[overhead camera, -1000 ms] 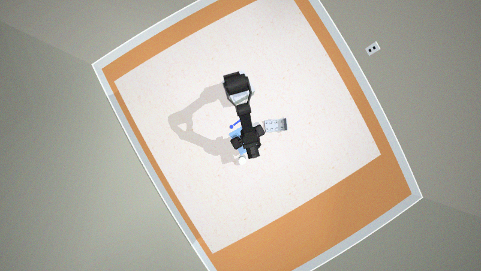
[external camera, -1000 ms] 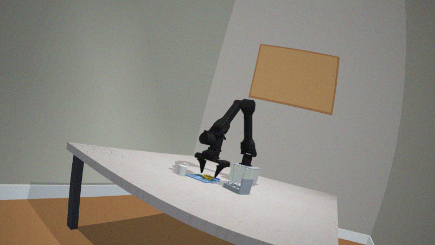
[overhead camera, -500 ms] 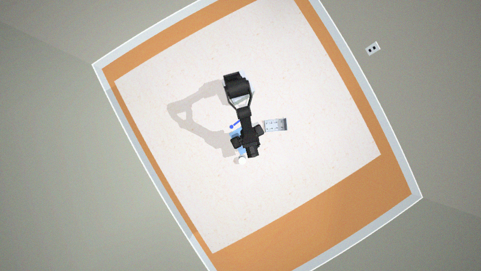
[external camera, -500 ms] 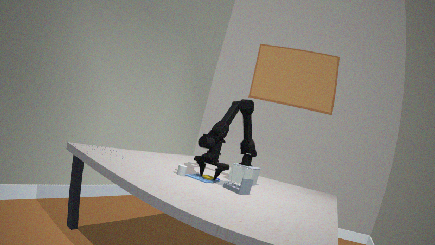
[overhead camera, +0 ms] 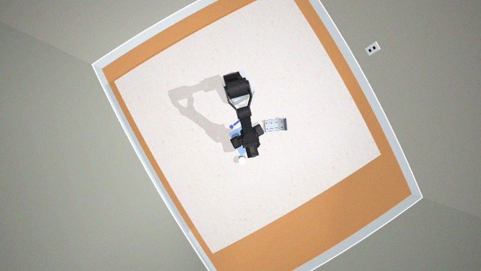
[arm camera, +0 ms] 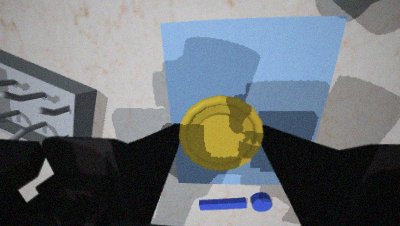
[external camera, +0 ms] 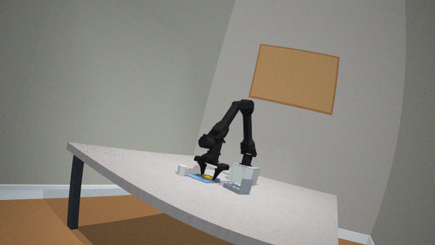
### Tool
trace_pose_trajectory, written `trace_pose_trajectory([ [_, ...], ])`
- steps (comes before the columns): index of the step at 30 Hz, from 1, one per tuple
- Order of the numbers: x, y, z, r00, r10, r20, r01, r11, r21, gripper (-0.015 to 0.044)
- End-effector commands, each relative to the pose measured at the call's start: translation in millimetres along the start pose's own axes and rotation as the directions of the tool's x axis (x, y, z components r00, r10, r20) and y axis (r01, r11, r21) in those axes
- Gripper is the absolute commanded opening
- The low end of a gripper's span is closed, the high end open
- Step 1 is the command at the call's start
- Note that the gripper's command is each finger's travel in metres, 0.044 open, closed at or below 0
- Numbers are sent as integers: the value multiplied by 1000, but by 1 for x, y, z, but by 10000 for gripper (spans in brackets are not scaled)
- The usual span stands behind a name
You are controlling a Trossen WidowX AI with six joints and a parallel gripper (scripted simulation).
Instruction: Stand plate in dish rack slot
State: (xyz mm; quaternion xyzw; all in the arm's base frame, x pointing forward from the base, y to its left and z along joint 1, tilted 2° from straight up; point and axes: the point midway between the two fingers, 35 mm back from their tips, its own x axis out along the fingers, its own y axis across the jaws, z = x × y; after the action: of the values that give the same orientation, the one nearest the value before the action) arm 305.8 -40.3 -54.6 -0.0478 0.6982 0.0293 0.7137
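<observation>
The yellow round plate (external camera: 208,176) (arm camera: 222,135) lies flat, low over the blue mat. My gripper (external camera: 208,178) (arm camera: 219,129) points down and is shut on the plate, one finger against each side of its rim. In the top view the arm hides the plate and the fingertips. The grey dish rack (overhead camera: 275,125) (external camera: 245,186) (arm camera: 85,112) stands on the table near the arm's base, with its rails and a taller end wall. In the wrist view it is at the left edge, partly cut off. I see nothing in its slots.
The blue mat (overhead camera: 241,150) (external camera: 194,177) (arm camera: 300,45) lies under the plate. A white cylinder (overhead camera: 241,160) (external camera: 181,169) stands by the mat's far end. A blue bar with a round end (overhead camera: 236,123) (arm camera: 223,203) lies beside the mat. The arm's pale base block (external camera: 243,173) stands behind the rack.
</observation>
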Motion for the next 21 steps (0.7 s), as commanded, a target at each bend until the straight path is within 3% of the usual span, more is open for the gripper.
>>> trace_pose_trajectory([
  [1, -8, -1, 1, 1000, -2, -4, 2, 1000, -6, 198],
  [9, -58, -3, 12, 1000, -3, -3, 3, 1000, -6, 0],
  [21, -135, -2, 14, 1000, -2, -2, 2, 1000, -6, 0],
])
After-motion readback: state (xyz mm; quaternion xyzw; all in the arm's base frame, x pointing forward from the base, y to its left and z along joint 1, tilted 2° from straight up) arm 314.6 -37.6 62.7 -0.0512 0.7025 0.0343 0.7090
